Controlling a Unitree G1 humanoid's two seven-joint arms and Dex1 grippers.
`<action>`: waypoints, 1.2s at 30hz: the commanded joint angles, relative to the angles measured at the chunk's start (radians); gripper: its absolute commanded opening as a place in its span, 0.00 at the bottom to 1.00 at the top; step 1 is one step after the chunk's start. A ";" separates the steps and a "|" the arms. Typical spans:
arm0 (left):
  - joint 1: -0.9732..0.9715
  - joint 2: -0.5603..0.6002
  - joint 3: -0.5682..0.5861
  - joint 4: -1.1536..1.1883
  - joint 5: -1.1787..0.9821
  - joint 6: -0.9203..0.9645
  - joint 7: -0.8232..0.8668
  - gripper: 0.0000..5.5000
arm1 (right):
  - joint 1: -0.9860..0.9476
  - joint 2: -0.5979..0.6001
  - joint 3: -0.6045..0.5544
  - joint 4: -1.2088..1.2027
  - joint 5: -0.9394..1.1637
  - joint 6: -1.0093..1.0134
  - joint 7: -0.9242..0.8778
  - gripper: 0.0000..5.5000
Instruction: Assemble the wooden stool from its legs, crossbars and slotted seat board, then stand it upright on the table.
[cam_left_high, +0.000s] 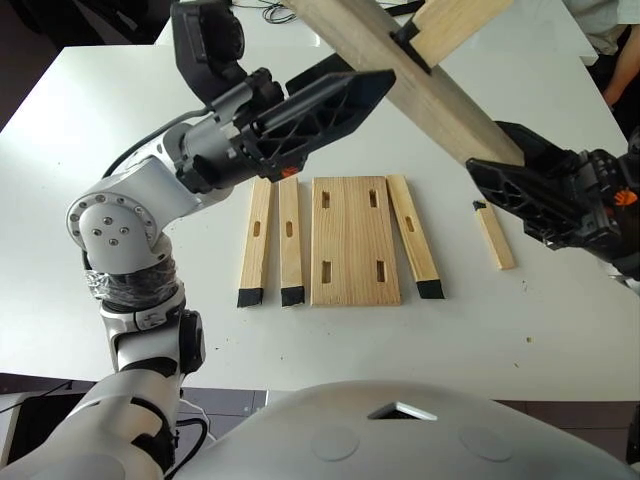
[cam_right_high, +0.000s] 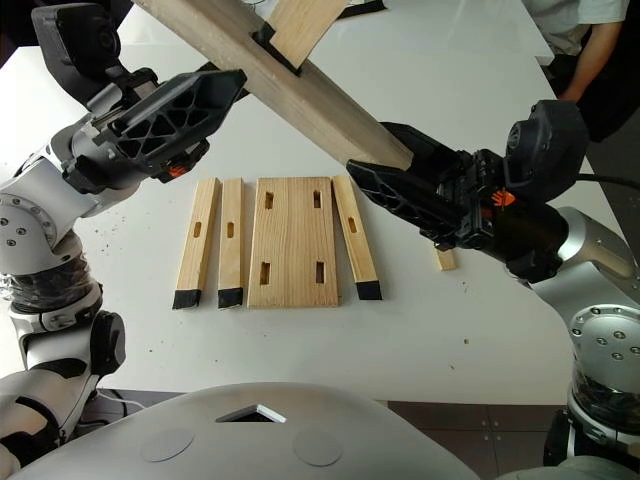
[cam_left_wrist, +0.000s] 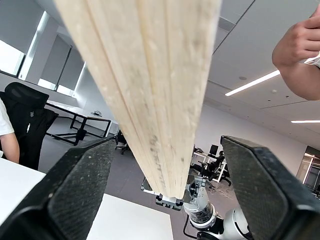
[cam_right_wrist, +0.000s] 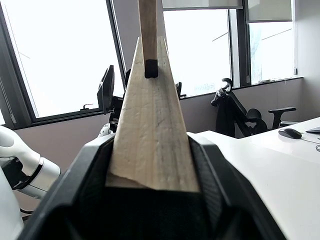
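Right pincer clenched on leg, left pincer released, seat board flat below

The white table is wide and plain, and beyond its far left corner a dark floor can be seen. In the right wrist view, large bright windows stand above a grey wall. A black office chair is in front of them, and a computer mouse lies on a white desk top. In the left wrist view, long ceiling lights are lit, and a dark-framed desk stands near more windows.
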 joint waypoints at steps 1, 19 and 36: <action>-0.036 -0.005 -0.009 0.001 -0.015 -0.029 0.011 0.70 | 0.002 0.000 0.030 -0.010 -0.009 0.015 0.026 0.37; 0.013 0.049 -0.058 -0.055 0.021 -0.046 -0.101 0.39 | -0.006 -0.009 0.020 0.034 -0.015 0.035 0.077 0.37; -0.042 0.424 -0.055 0.059 0.498 -0.154 -0.437 0.38 | 0.275 -0.039 0.171 0.217 -0.760 -0.147 0.161 0.56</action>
